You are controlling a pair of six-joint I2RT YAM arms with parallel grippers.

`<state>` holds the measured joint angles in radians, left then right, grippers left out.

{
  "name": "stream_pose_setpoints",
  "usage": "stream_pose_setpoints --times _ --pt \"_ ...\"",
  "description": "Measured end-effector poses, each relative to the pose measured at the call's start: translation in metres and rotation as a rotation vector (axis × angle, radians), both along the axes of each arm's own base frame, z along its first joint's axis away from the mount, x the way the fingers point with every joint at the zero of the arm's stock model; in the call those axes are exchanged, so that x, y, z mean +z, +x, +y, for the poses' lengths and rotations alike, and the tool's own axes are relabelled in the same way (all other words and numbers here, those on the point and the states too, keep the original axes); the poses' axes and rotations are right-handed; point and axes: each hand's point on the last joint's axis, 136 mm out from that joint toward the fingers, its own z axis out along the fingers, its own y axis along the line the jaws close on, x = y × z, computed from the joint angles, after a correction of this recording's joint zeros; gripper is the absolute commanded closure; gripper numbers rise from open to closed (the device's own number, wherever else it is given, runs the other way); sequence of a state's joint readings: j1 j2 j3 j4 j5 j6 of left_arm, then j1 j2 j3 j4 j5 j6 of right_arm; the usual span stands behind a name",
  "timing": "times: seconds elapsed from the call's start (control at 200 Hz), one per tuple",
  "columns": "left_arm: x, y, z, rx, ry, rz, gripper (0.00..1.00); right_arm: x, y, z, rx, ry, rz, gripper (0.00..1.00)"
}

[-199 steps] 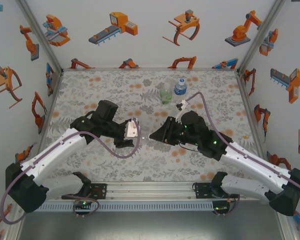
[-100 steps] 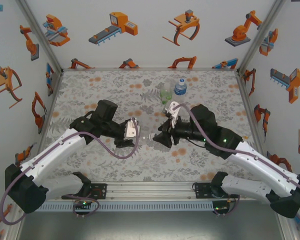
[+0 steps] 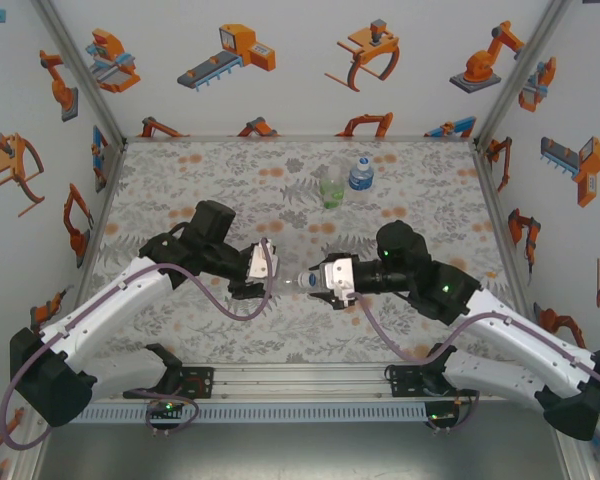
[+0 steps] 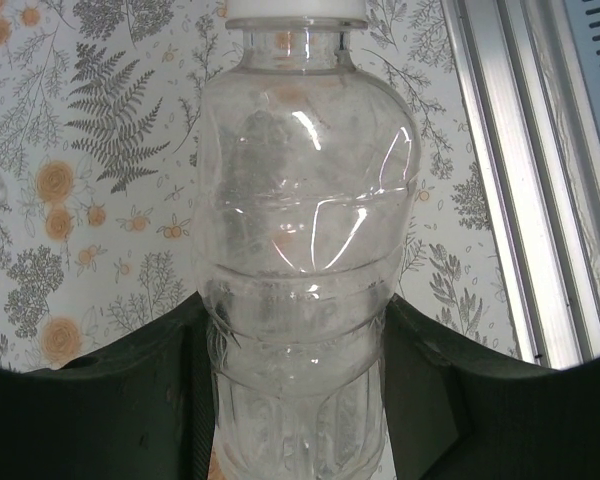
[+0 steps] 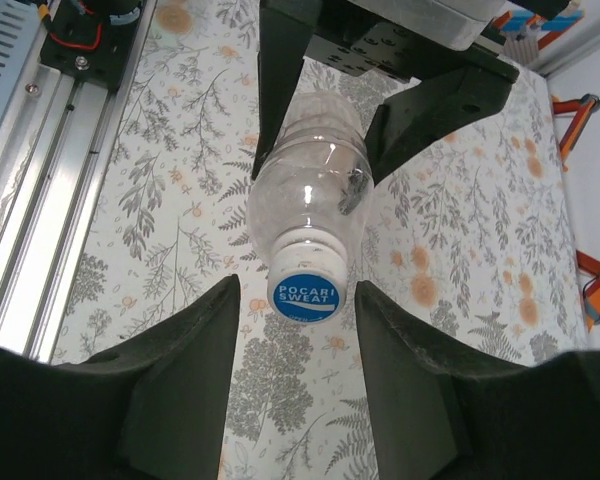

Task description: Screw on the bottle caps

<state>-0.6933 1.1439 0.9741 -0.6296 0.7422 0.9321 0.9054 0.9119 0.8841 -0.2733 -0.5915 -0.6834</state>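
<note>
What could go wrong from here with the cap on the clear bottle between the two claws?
The right claw stands open around the cap, with gaps on both sides. If it closes off-centre, it could slip or knock the cap crooked instead of turning it. The clear bottle looks thin and is held sideways by the left claw alone, so a hard twist might spin it in that grip or dent it.

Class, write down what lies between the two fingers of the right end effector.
In the right wrist view, the clear bottle's blue-topped cap lies there, tablecloth showing on either side.
</note>
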Motion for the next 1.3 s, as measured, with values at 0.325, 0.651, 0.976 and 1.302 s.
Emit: stream_pose_setpoints --times 0.325,0.651,0.976,1.302 --pt "-0.001 -0.003 0.001 -0.008 0.005 0.016 1.0 -0.004 0.003 0.001 -0.018 0.024 -0.004 0.86" --pt "-0.003 0.007 -0.001 0.021 0.028 -0.001 1.0 -0.003 0.041 -0.006 -0.423 0.213 0.592 1.0" --pt "-0.015 0.018 0.002 0.079 0.085 0.0 1.0 -0.049 0.081 -0.028 -0.897 0.543 1.583 1.0" --pt "-0.013 0.021 0.001 0.086 0.076 -0.008 1.0 -0.045 0.084 -0.029 -0.943 0.538 1.601 0.56"
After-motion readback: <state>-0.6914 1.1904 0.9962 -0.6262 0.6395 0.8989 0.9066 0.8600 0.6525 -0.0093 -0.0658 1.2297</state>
